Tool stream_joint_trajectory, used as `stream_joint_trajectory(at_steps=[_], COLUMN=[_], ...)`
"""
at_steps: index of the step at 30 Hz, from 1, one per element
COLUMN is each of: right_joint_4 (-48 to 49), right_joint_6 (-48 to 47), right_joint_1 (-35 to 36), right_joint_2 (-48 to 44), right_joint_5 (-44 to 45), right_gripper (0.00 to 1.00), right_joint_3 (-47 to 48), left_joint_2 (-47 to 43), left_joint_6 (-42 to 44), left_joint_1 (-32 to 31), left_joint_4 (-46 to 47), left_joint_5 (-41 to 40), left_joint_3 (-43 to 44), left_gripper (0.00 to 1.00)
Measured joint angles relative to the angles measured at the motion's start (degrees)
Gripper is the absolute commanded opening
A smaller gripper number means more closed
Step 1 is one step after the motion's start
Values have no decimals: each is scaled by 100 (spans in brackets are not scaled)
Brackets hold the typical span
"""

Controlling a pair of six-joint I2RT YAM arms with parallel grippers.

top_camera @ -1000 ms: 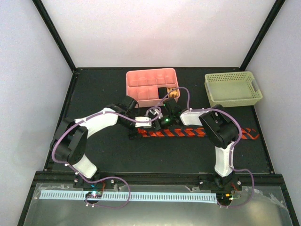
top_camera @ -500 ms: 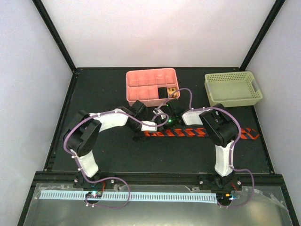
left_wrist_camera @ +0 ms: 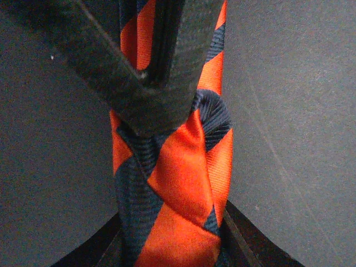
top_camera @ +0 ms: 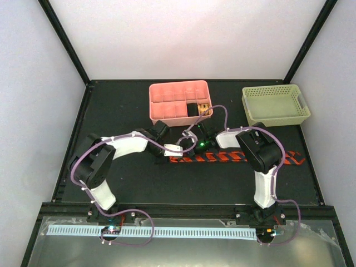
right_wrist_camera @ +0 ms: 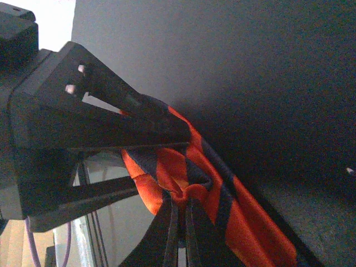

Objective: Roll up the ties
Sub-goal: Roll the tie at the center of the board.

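Note:
The tie (top_camera: 250, 157), orange-red with navy diagonal stripes, lies left to right across the black table. Its left end is gathered up where both grippers meet. My left gripper (top_camera: 176, 153) has a finger against each edge of the bunched tie (left_wrist_camera: 183, 167), so the left gripper (left_wrist_camera: 172, 251) is shut on it. My right gripper (top_camera: 187, 150) comes in from the right. In the right wrist view the right gripper (right_wrist_camera: 179, 222) is shut on a small pinch of the tie (right_wrist_camera: 245, 222). One of its fingers (left_wrist_camera: 150, 72) crosses the top of the left wrist view.
A pink compartment tray (top_camera: 178, 84) stands just behind the grippers, with small items in its right cells. A green mesh basket (top_camera: 271, 89) sits at the back right. The table's raised front edge (top_camera: 183, 204) runs by the arm bases.
The left arm shifted slightly right at the tie's left end. The right gripper stayed shut on the tie, barely moving.

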Motion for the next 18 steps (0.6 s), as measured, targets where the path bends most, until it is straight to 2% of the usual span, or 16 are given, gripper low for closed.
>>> stream_joint_trajectory(at_steps=[1, 3, 9, 14, 18], right_joint_4=[-24, -66, -162, -273, -308], right_joint_6=[-28, -63, -205, -339, -450], right_joint_1=[-2, -9, -9, -9, -9], right_joint_2=[0, 0, 0, 0, 0], right_joint_5=[31, 66, 177, 284, 310], right_gripper=[2, 2, 2, 2, 2], right_joint_3=[-4, -15, -20, -20, -20], left_joint_2=[-17, -66, -328, -444, -459], left_joint_6=[13, 37, 55, 122, 136], left_joint_1=[26, 90, 289, 522, 590], left_joint_4=[17, 26, -9, -48, -48], left_joint_5=[0, -9, 72, 256, 415], left_joint_3=[-20, -55, -286, -365, -372], left_gripper=[62, 68, 67, 57, 43])
